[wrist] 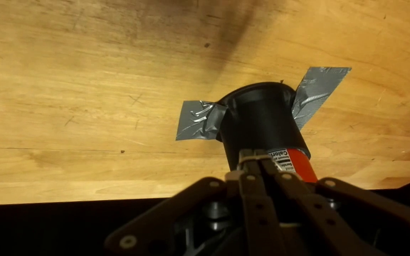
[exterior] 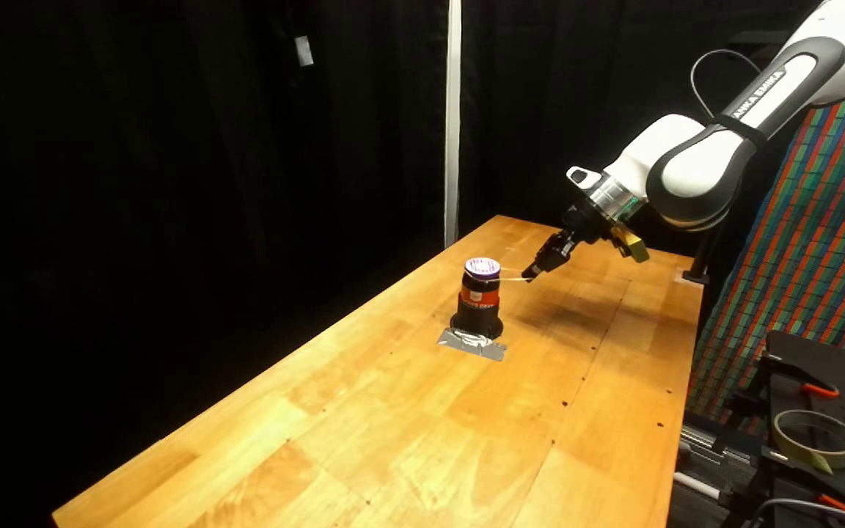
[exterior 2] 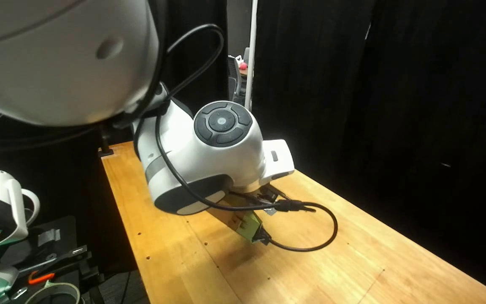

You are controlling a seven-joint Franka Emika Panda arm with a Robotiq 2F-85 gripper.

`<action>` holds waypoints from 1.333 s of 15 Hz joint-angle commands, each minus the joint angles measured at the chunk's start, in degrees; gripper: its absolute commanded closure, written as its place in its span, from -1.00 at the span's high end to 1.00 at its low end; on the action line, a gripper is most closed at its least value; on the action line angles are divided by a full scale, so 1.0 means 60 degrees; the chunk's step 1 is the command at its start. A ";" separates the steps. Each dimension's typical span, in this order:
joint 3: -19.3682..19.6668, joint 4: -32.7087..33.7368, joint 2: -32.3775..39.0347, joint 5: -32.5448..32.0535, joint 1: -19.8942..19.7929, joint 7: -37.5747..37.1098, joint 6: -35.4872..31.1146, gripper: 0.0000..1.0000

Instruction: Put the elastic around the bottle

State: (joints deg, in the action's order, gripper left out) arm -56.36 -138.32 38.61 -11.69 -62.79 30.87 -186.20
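The bottle [exterior: 480, 296], dark with an orange-red label and a white-topped purple lid, stands upright in a black holder [exterior: 477, 321] in an exterior view. In the wrist view its orange label [wrist: 304, 166] shows behind the fingers; its top is hidden. The thin pale elastic [exterior: 513, 279] stretches from the bottle's upper part, just below the lid, to my gripper [exterior: 530, 274], beside the bottle at about lid height. In the wrist view the elastic [wrist: 256, 158] runs around the outside of both fingertips. My gripper [wrist: 253, 154] is shut. The arm hides the bottle in an exterior view [exterior 2: 222, 164].
Grey tape [exterior: 471, 345] fixes the holder to the wooden table [exterior: 422, 425]; two tape pieces [wrist: 201, 122] show in the wrist view. Black curtains stand behind the far edge. A side cart with a tape roll [exterior: 816, 438] stands past the table's edge. A cable loop [exterior 2: 336, 228] hangs from the wrist.
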 commanded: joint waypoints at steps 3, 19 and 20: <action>-0.0478 -0.0420 0.1006 -0.1803 -0.1187 -0.0676 -0.1334 -0.87; -0.0341 -0.0690 0.1916 -0.3665 -0.1452 -0.1462 -0.3574 -0.85; -0.0315 -0.0714 0.1922 -0.3794 -0.1433 -0.1546 -0.3850 -0.84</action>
State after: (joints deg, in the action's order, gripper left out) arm -57.42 -141.47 47.38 -32.22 -69.27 20.76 -204.30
